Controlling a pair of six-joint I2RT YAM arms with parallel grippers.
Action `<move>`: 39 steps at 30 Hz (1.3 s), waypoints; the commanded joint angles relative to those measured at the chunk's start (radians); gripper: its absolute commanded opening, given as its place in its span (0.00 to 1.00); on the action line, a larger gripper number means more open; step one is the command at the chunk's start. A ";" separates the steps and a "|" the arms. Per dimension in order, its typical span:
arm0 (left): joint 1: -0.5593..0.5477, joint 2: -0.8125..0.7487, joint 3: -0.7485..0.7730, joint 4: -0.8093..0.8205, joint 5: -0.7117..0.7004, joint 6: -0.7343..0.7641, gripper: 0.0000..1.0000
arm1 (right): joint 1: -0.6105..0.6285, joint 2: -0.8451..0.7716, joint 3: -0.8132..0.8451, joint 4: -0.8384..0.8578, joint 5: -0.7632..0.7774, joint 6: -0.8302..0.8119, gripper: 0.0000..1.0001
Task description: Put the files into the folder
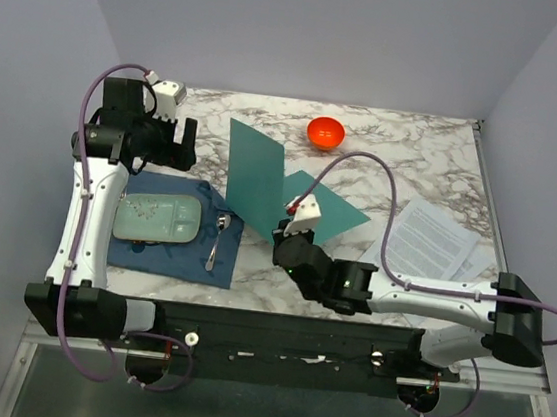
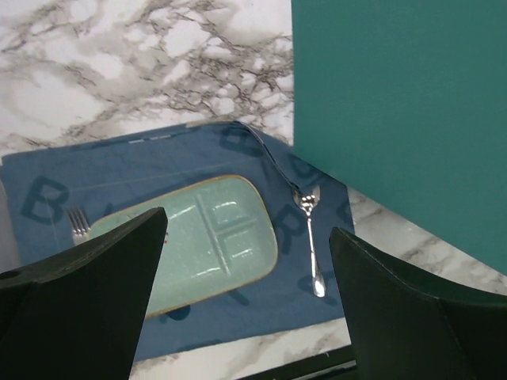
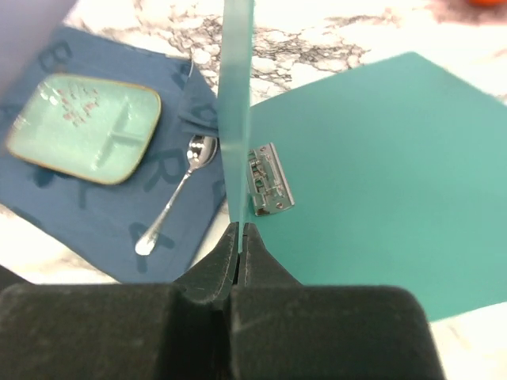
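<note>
The teal folder (image 1: 338,213) lies open mid-table, its back flat and its front cover (image 1: 255,178) lifted upright. My right gripper (image 1: 284,232) is shut on the lower edge of that cover (image 3: 236,111); the metal clip (image 3: 267,180) shows on the flat inner side (image 3: 380,174). The files (image 1: 434,239), white printed sheets, lie on the marble at the right, apart from the folder. My left gripper (image 1: 187,146) is open and empty at the far left, above the mat; the raised cover (image 2: 412,111) fills the right of its wrist view.
A dark blue mat (image 1: 175,247) at the left holds a pale green tray (image 1: 159,220), a spoon (image 1: 217,238) and a fork (image 2: 78,224). An orange bowl (image 1: 325,131) sits at the back. The table's right edge runs past the files.
</note>
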 commanded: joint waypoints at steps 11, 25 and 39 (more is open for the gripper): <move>0.024 -0.052 0.059 -0.042 0.298 -0.313 0.99 | 0.200 0.133 0.077 -0.189 0.428 -0.246 0.00; -0.034 0.081 -0.018 -0.028 0.294 -0.330 0.99 | 0.283 0.328 0.166 -0.159 0.410 -0.307 0.01; -0.103 0.123 -0.173 -0.024 0.248 -0.235 0.96 | 0.283 0.434 0.229 0.027 0.343 -0.469 0.00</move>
